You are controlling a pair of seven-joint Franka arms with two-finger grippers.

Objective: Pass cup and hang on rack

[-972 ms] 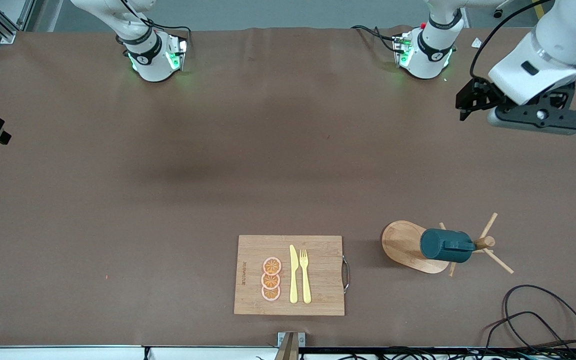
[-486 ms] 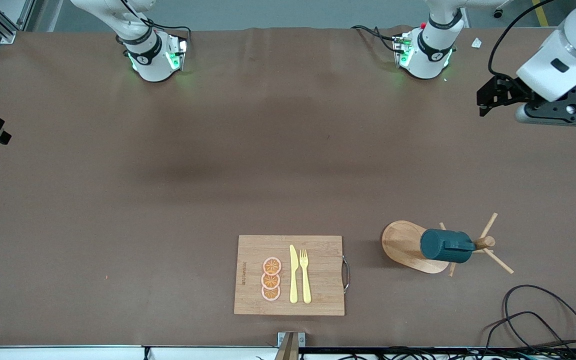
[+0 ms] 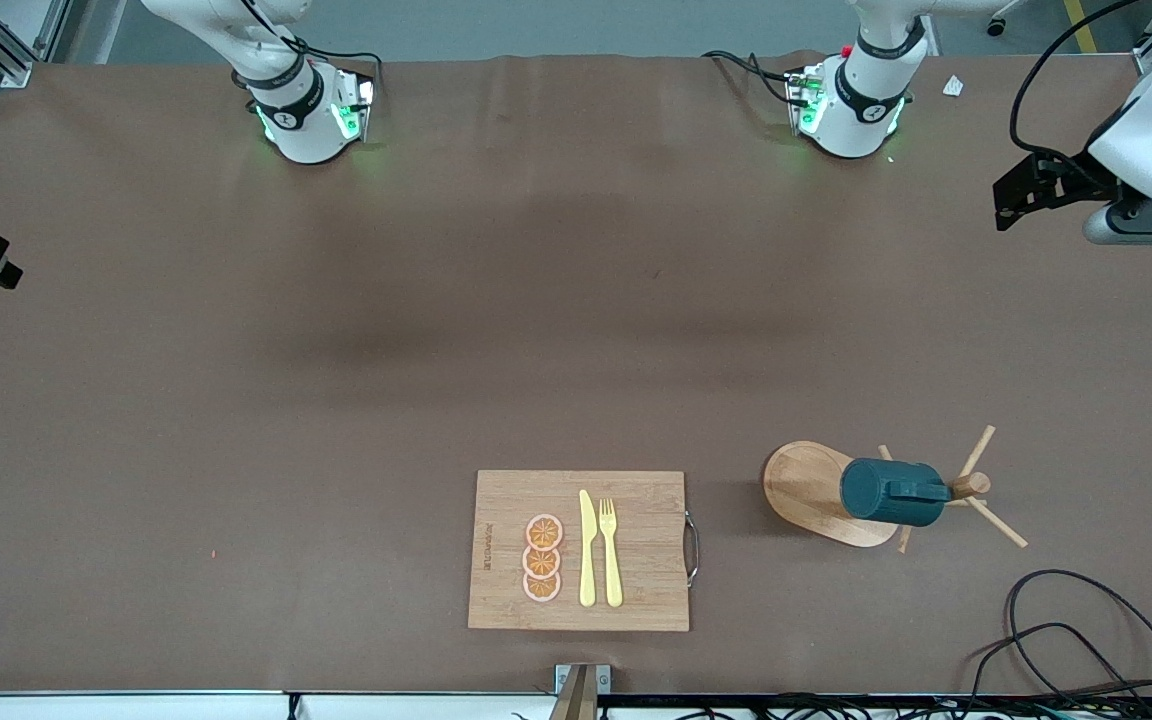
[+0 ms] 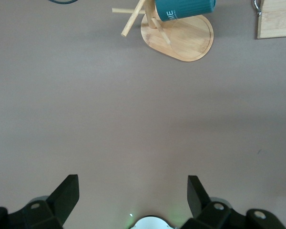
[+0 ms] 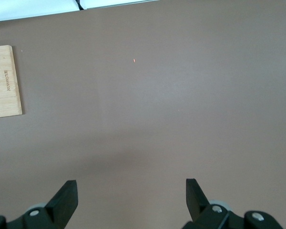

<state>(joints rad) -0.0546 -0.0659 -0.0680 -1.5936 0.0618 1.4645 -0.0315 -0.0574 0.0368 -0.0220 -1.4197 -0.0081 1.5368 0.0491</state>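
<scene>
Brown matting covered the whole desk (image 3: 336,350), with both arm bases at its far edge. The left gripper (image 4: 132,198) stood wide and empty, up over the bare matting at the left arm's end of the desk, well apart from the task's things. The right gripper (image 5: 131,199) was likewise wide and empty, over bare matting near the right arm's end; that arm appeared to wait.

Outward from the left gripper, nearer the front camera, stood the rack (image 3: 826,492): light wood, oval base, central post, thin angled pegs. The cup (image 3: 891,491) hung on one peg by its handle, tilted on its side over the base. It was a small dark teal mug with a ribbed wall; its inside was not visible.

Judgement: the cup looked rigid, fairly light and breakable, its glaze probably slippery. The body offered the surest hold, across the wall. The hanging appeared complete.

Between the two ends lay a bamboo cutting board (image 3: 636,590) bearing orange slices (image 3: 542,559), a yellow knife (image 3: 587,548) and fork (image 3: 610,550).
</scene>
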